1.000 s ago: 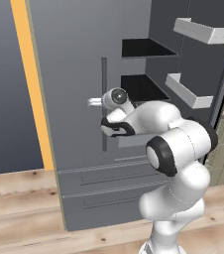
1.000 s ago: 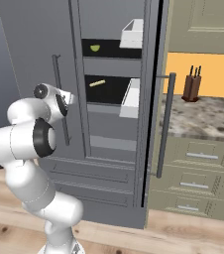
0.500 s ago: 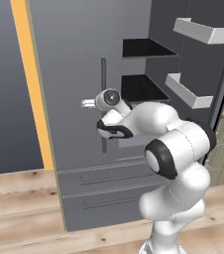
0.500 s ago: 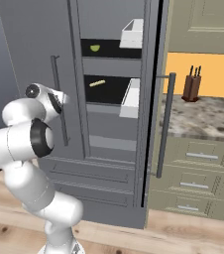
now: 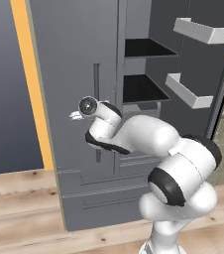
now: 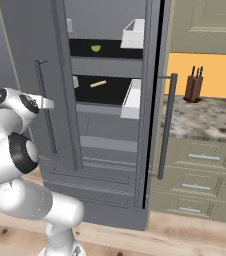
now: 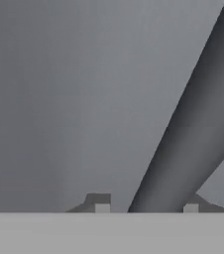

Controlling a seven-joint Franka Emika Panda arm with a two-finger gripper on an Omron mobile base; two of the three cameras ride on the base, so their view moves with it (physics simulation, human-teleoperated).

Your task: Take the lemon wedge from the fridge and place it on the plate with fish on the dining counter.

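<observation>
jaws (image 7: 146, 208) parted astride the fridge (image 5: 74, 59) left door's handle (image 7: 193, 134); pulling it, the door swinging open

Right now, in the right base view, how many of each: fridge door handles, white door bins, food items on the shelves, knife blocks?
Fridge door handles: 2
White door bins: 4
Food items on shelves: 2
Knife blocks: 1
Total: 9

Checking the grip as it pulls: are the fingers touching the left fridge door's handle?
Yes. In the hand view the handle runs between the fingers, and the door is swinging open with them.
</observation>
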